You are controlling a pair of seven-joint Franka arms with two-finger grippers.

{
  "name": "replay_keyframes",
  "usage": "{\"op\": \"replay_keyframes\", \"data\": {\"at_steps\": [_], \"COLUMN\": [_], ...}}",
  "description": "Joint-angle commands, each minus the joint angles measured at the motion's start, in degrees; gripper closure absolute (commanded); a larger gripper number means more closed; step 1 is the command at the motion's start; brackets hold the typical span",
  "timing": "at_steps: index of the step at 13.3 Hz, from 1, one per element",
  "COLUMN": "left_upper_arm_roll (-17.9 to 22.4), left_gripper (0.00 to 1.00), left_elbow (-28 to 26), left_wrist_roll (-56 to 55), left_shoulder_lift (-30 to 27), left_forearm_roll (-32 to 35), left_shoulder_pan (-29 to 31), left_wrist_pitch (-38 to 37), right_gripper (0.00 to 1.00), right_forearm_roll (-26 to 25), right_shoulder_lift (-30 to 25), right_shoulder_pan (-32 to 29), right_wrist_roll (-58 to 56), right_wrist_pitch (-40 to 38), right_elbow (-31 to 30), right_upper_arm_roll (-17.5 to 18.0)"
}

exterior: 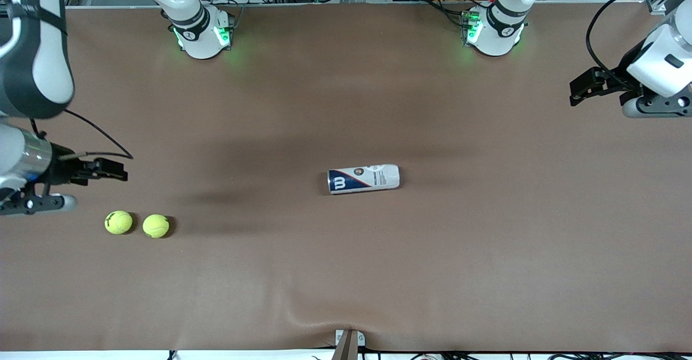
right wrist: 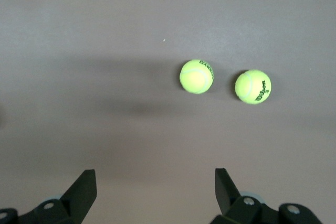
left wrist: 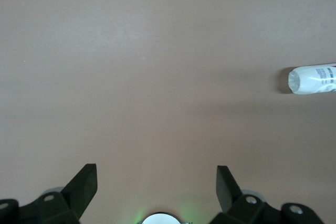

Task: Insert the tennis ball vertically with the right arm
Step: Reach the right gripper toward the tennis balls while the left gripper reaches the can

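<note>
Viewing both tools released: I hold the right tool (right wrist: 155, 182) over the worktop (exterior: 346, 273) near two tennis balls (exterior: 118, 222) (exterior: 156, 226), ready to pick. The ball can (exterior: 363, 178) lies sideways mid-worktop. The left tool (left wrist: 156, 182) is moving.

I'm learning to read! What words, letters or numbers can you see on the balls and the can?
"W": big white logo letter on the dark band of the tennis ball can, lying on its side mid-table.
"Wilson" and "3": on one tennis ball.
Other tennis ball: dark print, only partly readable, starting "BA".
Small print on the can's white part: too small to read.
</note>
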Motion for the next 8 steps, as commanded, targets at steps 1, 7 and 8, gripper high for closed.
{"op": "replay_keyframes", "data": {"at_steps": [1, 7, 8], "left_upper_arm_roll": [-2.0, -8.6, -9.2], "left_gripper": [0.00, 0.00, 0.00], "left_elbow": [1.5, 1.9, 2.4], "left_wrist_roll": [0.3, 0.9, 1.4], "left_shoulder_lift": [1.2, 4.0, 5.6], "left_forearm_roll": [-0.2, -0.2, -0.2], "left_shoulder_pan": [-2.2, -8.8, -10.0], "left_wrist_pitch": [-0.3, 0.0, 0.4], "right_gripper": [0.00, 0.00, 0.00], "right_forearm_roll": [-1.0, -1.3, -1.2], "right_shoulder_lift": [2.7, 8.2, 9.3], "right_shoulder_pan": [-0.4, -0.7, -0.7], "right_wrist_roll": [-0.3, -3.9, -4.0], "right_wrist_pitch": [4.7, 14.7, 16.0], "right_elbow": [-1.7, -4.7, -4.7], "right_upper_arm_roll": [0.2, 0.1, 0.1]}}
